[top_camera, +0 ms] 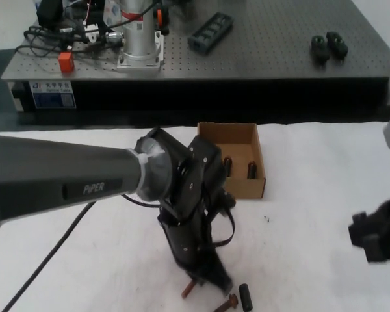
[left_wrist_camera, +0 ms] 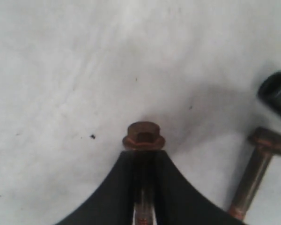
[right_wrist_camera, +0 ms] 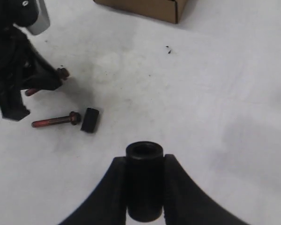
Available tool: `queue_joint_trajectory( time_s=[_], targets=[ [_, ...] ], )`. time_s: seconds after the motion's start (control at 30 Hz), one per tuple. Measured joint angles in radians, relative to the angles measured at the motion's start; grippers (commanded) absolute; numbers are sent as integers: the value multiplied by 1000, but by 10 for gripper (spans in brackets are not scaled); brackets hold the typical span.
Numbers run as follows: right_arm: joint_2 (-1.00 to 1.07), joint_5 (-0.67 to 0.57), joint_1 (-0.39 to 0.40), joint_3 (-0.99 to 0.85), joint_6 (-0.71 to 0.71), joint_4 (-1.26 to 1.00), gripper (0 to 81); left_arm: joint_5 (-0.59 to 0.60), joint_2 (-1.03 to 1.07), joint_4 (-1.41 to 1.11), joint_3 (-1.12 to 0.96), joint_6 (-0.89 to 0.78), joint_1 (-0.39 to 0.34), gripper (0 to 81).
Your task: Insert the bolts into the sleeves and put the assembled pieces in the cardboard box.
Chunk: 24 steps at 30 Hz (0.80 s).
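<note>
Ok, big to small: white bench [top_camera: 325,175] carries the box [top_camera: 247,188] mid-field, with two assembled pieces [top_camera: 252,170] already inside. Left claw [left_wrist_camera: 144,157] is down at the bench surface, clamped along the shank of a bolt [left_wrist_camera: 144,140], with the head poking out past the tips. Right claw [right_wrist_camera: 144,161] sits well apart to the side, pinching a sleeve [right_wrist_camera: 144,187] across its body, open bore facing outward. Loose bolt [right_wrist_camera: 56,121] and loose sleeve [right_wrist_camera: 90,120] lie on the bench just beside the left claw, head against sleeve or nearly so. Handling guess: both parts look like steel, so stiff, small but dense, with smooth round sides that can roll or twist in the pads. Mid-shank and mid-body grips look right. Axes need to line up for mating, or the bolt likely jams at the bore mouth.
</note>
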Motion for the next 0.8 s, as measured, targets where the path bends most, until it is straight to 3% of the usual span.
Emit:
queue_joint_trajectory(
  time_s=[0.13, 0.17, 0.27, 0.37, 0.5, 0.8],
  targets=[
    [-102, -180, 39, 144, 119, -102, 27, 49, -242, -245, 80, -159, 13, 6],
    [-118, -258, 82, 220, 211, -226, 27, 79, -316, -313, 111, -195, 16, 6],
    [-112, -307, 140, 286, 306, -391, 27, 168, -502, -604, 256, -328, 26, 6],
    [-66, -334, 233, 334, 420, -648, 27, 246, -618, -827, 379, -468, 26, 6],
    [11, -337, 318, 330, 485, -864, 27, 281, -671, -930, 463, -576, 23, 6],
    [121, -289, 377, 263, 509, -1057, 27, 313, -683, -957, 480, -603, 25, 6]
  ],
)
